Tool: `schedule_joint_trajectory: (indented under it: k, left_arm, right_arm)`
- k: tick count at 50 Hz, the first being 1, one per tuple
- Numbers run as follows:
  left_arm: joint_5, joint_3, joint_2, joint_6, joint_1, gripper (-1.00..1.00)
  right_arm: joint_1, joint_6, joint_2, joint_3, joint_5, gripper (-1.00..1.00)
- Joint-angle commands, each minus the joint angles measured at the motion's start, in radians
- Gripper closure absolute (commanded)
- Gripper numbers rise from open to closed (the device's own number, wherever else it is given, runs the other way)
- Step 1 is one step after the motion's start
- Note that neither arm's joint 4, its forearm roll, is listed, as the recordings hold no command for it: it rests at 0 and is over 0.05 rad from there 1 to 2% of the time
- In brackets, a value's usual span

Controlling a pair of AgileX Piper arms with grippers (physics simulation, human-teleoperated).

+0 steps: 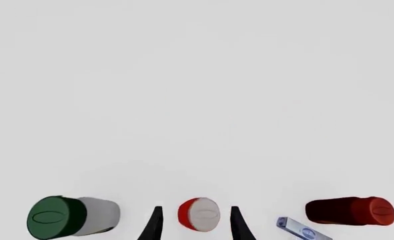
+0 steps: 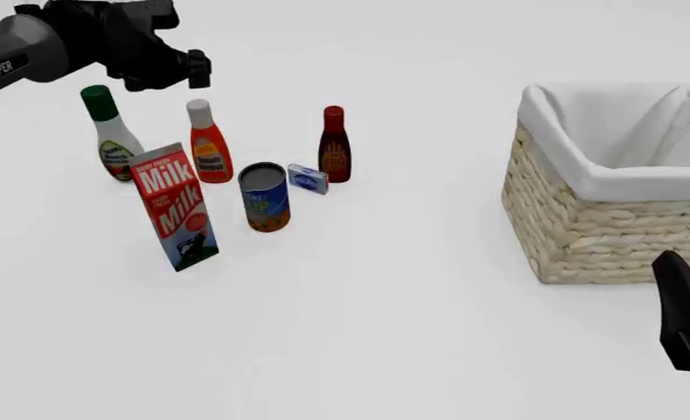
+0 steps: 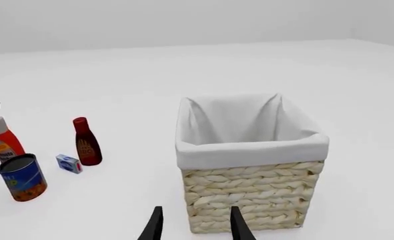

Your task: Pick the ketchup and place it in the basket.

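Observation:
The ketchup (image 2: 208, 144), red-orange with a white cap, stands upright among the groceries at the table's left. In the left wrist view its cap (image 1: 198, 215) shows from above. My left gripper (image 1: 196, 208) hangs open over it, one dark finger on each side and neither touching. From the front, that gripper (image 2: 195, 70) sits just above the bottle. The basket (image 2: 602, 219), wicker with white lining, stands at the right. My right gripper (image 3: 196, 210) is open and holds nothing, just in front of the basket (image 3: 250, 200). The ketchup (image 3: 3, 141) also shows there.
Around the ketchup stand a white bottle with a green cap (image 2: 111, 136), a slim dark-red bottle (image 2: 334, 147), a milk carton (image 2: 177, 208), a blue can (image 2: 264, 198) and a small blue box (image 2: 307, 179).

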Motion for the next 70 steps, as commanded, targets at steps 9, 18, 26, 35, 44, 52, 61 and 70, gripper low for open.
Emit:
schedule_joint_trajectory:
  k: [9,18,26,35,44,52,61,70]
  left_arm:
    - [0.017,-0.046,0.042,0.006,-0.006,-1.0]
    - [0.016,-0.057,0.063,0.006,-0.007,-1.0]
    - [0.006,-0.05,0.075,-0.003,-0.017,-1.0]
    - [0.007,-0.061,0.09,-0.008,-0.022,-1.0]
    - [0.001,-0.06,0.103,-0.014,-0.028,-1.0]
    - [-0.002,-0.057,0.107,-0.016,-0.029,-1.0]
    - [-0.004,-0.058,0.113,-0.018,-0.026,-1.0]
    - [-0.011,-0.048,0.114,-0.022,-0.026,-1.0]
  right_arm:
    - [0.003,0.007,0.007,0.0,-0.006,-1.0]
    - [0.007,0.013,0.024,0.0,-0.018,-1.0]
    - [0.007,0.017,0.033,0.0,-0.026,-1.0]
    - [0.008,0.022,0.031,0.0,-0.023,-1.0]
    - [0.007,0.024,0.036,0.0,-0.028,-1.0]
    - [0.008,0.027,0.036,0.0,-0.027,-1.0]
    - [0.008,0.027,0.04,0.0,-0.031,-1.0]
    - [0.009,0.027,0.034,0.0,-0.024,-1.0]
